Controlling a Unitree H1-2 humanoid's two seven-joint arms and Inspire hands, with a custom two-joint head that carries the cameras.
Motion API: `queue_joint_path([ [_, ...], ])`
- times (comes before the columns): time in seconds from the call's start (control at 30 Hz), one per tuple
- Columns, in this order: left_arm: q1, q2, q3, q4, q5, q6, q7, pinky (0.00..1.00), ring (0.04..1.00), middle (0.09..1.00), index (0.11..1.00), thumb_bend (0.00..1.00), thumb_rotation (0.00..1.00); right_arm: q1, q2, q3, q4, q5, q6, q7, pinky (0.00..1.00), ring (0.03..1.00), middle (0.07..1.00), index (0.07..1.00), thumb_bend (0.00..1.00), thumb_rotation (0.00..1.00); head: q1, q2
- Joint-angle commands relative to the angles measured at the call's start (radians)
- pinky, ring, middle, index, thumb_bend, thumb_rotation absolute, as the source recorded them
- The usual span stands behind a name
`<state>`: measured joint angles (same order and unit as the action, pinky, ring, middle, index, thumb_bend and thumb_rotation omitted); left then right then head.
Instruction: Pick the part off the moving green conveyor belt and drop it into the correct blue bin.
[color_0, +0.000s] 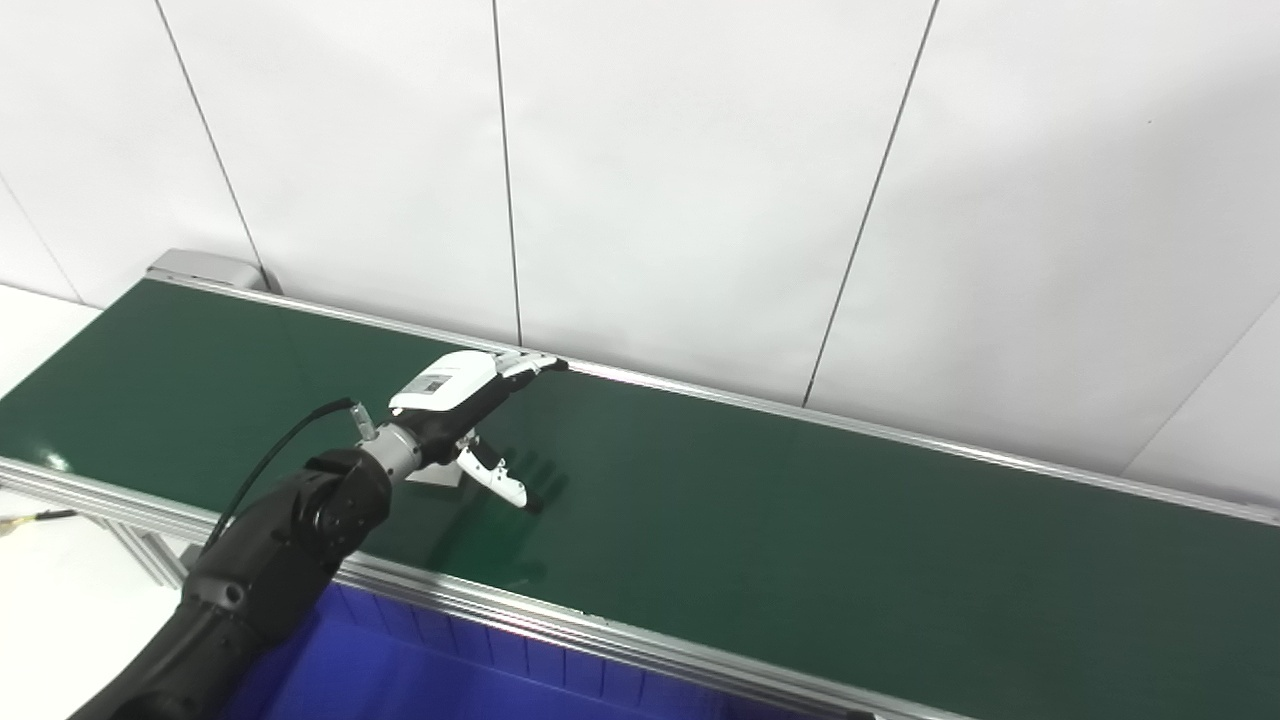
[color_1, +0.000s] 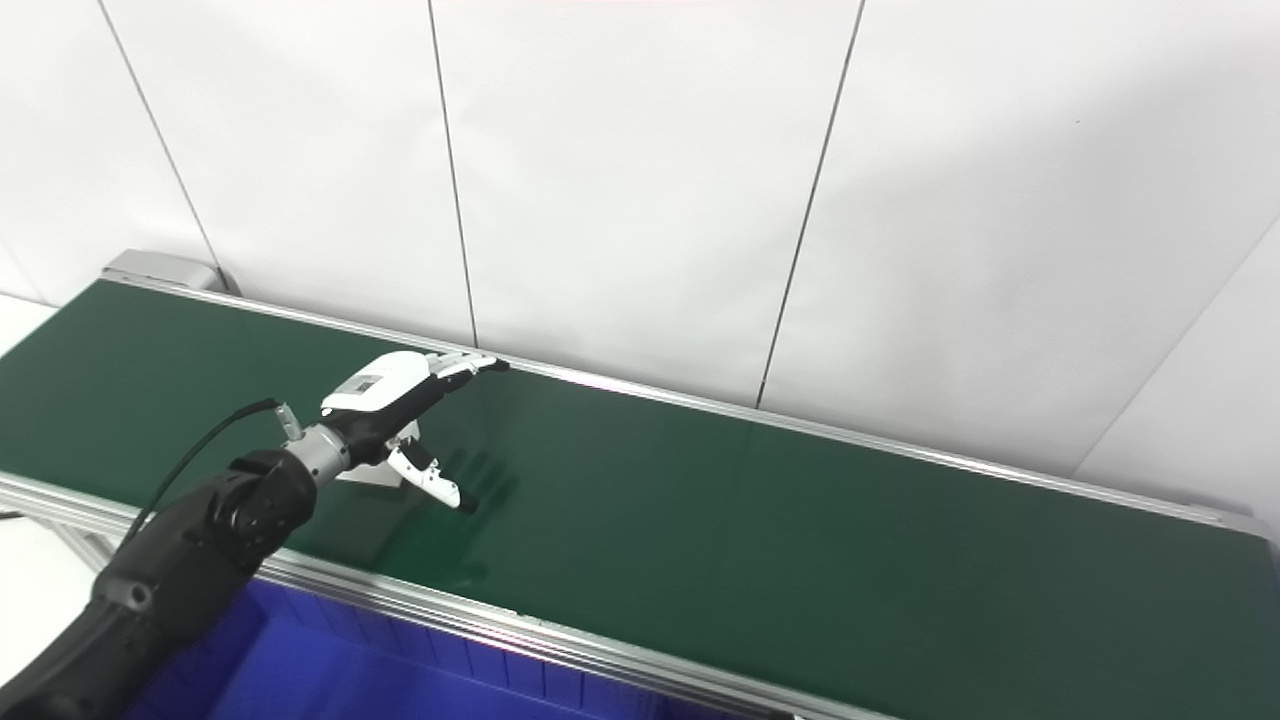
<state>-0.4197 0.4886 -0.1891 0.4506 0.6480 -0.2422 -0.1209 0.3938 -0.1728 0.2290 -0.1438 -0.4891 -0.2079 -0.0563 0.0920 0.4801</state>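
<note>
While the left hand (color_0: 470, 420) hovers spread and empty over the belt (color_0: 800, 520), nothing is picked. A pale part (color_0: 435, 476) seems to lie beneath it; the near bin (color_0: 420, 680) awaits.

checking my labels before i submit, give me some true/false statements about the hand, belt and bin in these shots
1. The left hand is above the green conveyor belt. True.
2. The left hand is clenched on a part. False: its fingers are stretched out, thumb apart, holding nothing.
3. The blue bin sits at the belt's near side. True.
4. The right hand reaches over the belt too. False: no right hand is in view.
5. The bin is on the wall side. False: only the white wall is there.
</note>
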Motion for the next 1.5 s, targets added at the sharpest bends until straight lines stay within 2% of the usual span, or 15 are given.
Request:
queue_joint_path([
  [0.0,-0.055,0.036,-0.002,-0.008,0.014,0.018,0.014,1.0,0.983,0.965,0.944,1.0,0.2,-0.002,0.002,-0.003,-0.02,0.007,-0.059,-0.021,0.62,0.767,0.816,0.824,1.0,0.26,0.001,0.002],
  [0.33,-0.074,0.058,-0.053,0.015,0.055,0.082,0.008,1.0,0.985,0.976,0.959,1.0,0.13,-0.005,0.002,-0.005,-0.026,0.002,-0.049,-0.017,0.62,0.76,0.809,0.821,1.0,0.25,0.004,0.002],
  [0.53,-0.079,0.062,-0.074,0.037,0.073,0.114,-0.006,1.0,0.999,0.989,0.972,1.0,0.14,-0.01,0.001,-0.006,-0.015,0.008,-0.057,-0.018,0.61,0.766,0.815,0.821,1.0,0.25,0.005,0.002],
  [0.7,-0.082,0.062,-0.089,0.069,0.057,0.119,-0.018,1.0,1.0,0.999,0.978,1.0,0.14,-0.012,0.002,-0.006,-0.015,0.004,-0.055,-0.019,0.63,0.774,0.818,0.824,1.0,0.27,0.006,0.002],
  [0.8,-0.081,0.061,-0.104,0.093,0.065,0.111,-0.006,0.99,0.995,0.991,0.977,0.99,0.1,-0.011,0.002,-0.007,-0.016,0.008,-0.054,-0.018,0.62,0.767,0.817,0.826,1.0,0.27,0.007,0.002],
  [0.9,-0.074,0.058,-0.115,0.093,0.073,0.125,0.006,0.95,0.975,0.986,0.978,0.94,0.06,-0.008,0.001,-0.008,-0.021,0.012,-0.051,-0.014,0.62,0.771,0.82,0.828,1.0,0.27,0.008,0.005],
  [1.0,-0.072,0.05,-0.126,0.095,0.09,0.142,0.028,0.83,0.921,0.958,0.948,0.89,0.01,-0.005,0.001,-0.009,-0.025,0.007,-0.047,-0.015,0.64,0.786,0.828,0.833,1.0,0.28,0.008,0.006],
  [1.03,-0.072,0.043,-0.122,0.093,0.079,0.157,0.019,0.83,0.918,0.957,0.946,0.89,0.01,-0.004,0.001,-0.009,-0.026,0.007,-0.051,-0.016,0.64,0.786,0.828,0.833,1.0,0.28,0.008,0.008],
  [1.1,-0.073,0.029,-0.113,0.088,0.055,0.186,-0.004,0.67,0.78,0.874,0.894,0.81,0.0,-0.003,0.001,-0.009,-0.024,0.015,-0.06,-0.017,0.63,0.773,0.819,0.831,1.0,0.27,0.008,0.01],
  [1.17,-0.076,0.023,-0.109,0.091,0.036,0.193,-0.015,0.59,0.661,0.786,0.839,0.72,0.0,-0.003,0.002,-0.01,-0.021,0.023,-0.065,-0.018,0.62,0.769,0.817,0.832,1.0,0.27,0.007,0.011],
  [1.2,-0.077,0.019,-0.102,0.097,0.019,0.182,-0.01,0.54,0.604,0.703,0.76,0.66,0.0,-0.003,0.003,-0.01,-0.022,0.023,-0.065,-0.018,0.62,0.769,0.817,0.831,1.0,0.27,0.006,0.012],
  [1.23,-0.077,0.015,-0.097,0.101,0.009,0.176,-0.004,0.47,0.487,0.574,0.637,0.56,0.0,-0.001,0.003,-0.01,-0.025,0.021,-0.06,-0.017,0.63,0.773,0.818,0.831,1.0,0.27,0.006,0.013],
  [1.27,-0.074,0.01,-0.093,0.101,0.004,0.164,0.014,0.41,0.436,0.516,0.575,0.52,0.0,0.0,0.004,-0.009,-0.028,0.017,-0.058,-0.017,0.63,0.774,0.82,0.832,1.0,0.27,0.006,0.015],
  [1.37,-0.07,0.005,-0.09,0.099,-0.002,0.148,0.045,0.36,0.404,0.484,0.531,0.5,0.0,0.002,0.003,-0.009,-0.031,0.009,-0.058,-0.018,0.62,0.77,0.82,0.831,1.0,0.27,0.008,0.017],
  [1.47,-0.069,0.008,-0.095,0.079,-0.001,0.169,0.033,0.32,0.395,0.471,0.521,0.5,0.0,0.003,0.007,-0.01,-0.03,0.002,-0.055,-0.023,0.61,0.754,0.811,0.83,1.0,0.29,0.008,0.017],
])
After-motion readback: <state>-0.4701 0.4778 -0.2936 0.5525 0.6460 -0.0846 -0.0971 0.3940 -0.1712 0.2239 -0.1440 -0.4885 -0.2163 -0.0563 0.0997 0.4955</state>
